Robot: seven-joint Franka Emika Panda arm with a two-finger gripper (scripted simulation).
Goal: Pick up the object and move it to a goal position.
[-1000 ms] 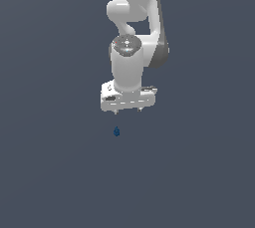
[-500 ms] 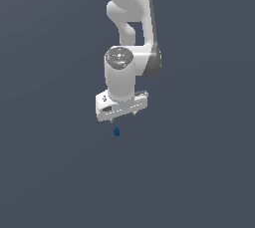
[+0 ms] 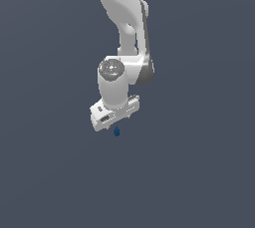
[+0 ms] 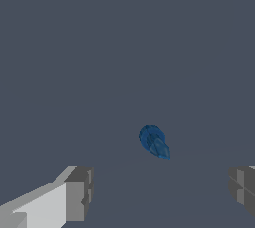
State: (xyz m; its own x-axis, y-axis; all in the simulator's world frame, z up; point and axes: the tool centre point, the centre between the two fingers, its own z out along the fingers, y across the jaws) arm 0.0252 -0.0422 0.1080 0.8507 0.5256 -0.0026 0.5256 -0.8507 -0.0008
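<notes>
The object is a tiny dark blue blob (image 3: 116, 132) lying on the flat grey ground. It shows larger in the wrist view (image 4: 154, 143). My white gripper (image 3: 119, 123) hangs just above it, with the hand tilted and its short fingertips (image 3: 109, 128) close over the blob. In the wrist view the gripper (image 4: 159, 192) is open and empty, its two grey fingers (image 4: 77, 194) set wide apart. The blob lies beyond the gap between them and touches neither.
Only the plain dark grey ground (image 3: 199, 172) surrounds the arm. No other objects, edges or goal marker show in either view.
The arm has come down and leaned toward the blue blob, and the hand has turned a little. The blob has not moved. The fingers stay open.
</notes>
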